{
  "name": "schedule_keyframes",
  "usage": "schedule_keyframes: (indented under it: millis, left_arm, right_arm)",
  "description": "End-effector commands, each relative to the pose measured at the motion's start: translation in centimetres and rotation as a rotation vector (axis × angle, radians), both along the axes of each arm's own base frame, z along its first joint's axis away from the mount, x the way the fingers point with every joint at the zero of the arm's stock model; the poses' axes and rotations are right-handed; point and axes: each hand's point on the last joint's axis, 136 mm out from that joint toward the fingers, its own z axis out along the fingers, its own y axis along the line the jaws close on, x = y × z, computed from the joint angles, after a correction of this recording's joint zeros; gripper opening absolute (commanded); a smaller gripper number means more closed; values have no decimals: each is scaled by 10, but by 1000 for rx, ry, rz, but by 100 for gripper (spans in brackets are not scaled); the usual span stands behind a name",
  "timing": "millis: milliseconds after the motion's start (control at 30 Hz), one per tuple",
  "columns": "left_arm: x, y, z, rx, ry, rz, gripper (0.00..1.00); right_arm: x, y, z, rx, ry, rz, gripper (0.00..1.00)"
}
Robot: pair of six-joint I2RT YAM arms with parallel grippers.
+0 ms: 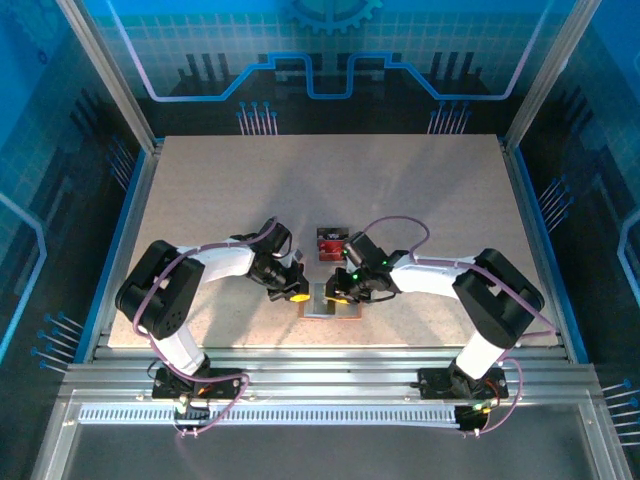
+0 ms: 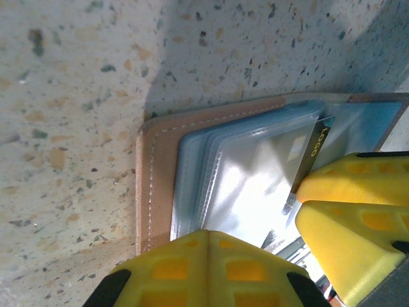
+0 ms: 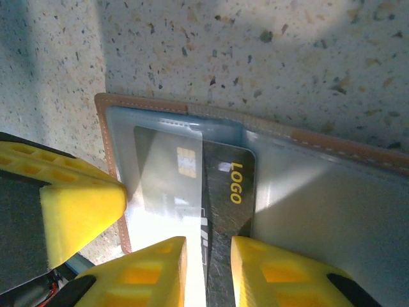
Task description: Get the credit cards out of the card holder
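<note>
Dark credit card [image 3: 229,192], thin flat plastic with gold LOGO lettering, sits half out of its clear plastic sleeve [image 3: 160,173] at the centre of the right wrist frame. The right claw [image 3: 208,246] doesn't have it yet: yellow fingers part open, astride its lower end. Around it the tan-brown leather-look card holder [image 3: 147,105] lies open, bottom centre of the overhead frame. The left claw [image 2: 208,238], tips together and holding nothing, rests on the holder's sleeves at the bottom of its own frame. A red card [image 1: 330,243] lies on the speckled stone-look table [image 3: 255,51] just above the holder. The risk: if the sleeve clings and the left claw bears down lightly, the whole holder drags along, and a shallow pinch could let the card slip
</note>
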Motion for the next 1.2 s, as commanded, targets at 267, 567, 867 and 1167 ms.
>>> schedule_keyframes:
  millis: [267,567,867,1167]
  left_arm:
    - [2,-22,24,-64,-16,-34,4]
    - [-6,-18,6,-9,8,-53,4]
    - [-16,-7,-12,53,36,-59,4]
    - [-17,-4,-12,60,35,-54,4]
  right_arm:
    - [1,-21,9,6,-17,-25,27]
    - [-4,-20,2,20,11,3,26]
    - [-4,-14,-2,44,20,16,26]
    - [-6,-11,-10,56,40,31,27]
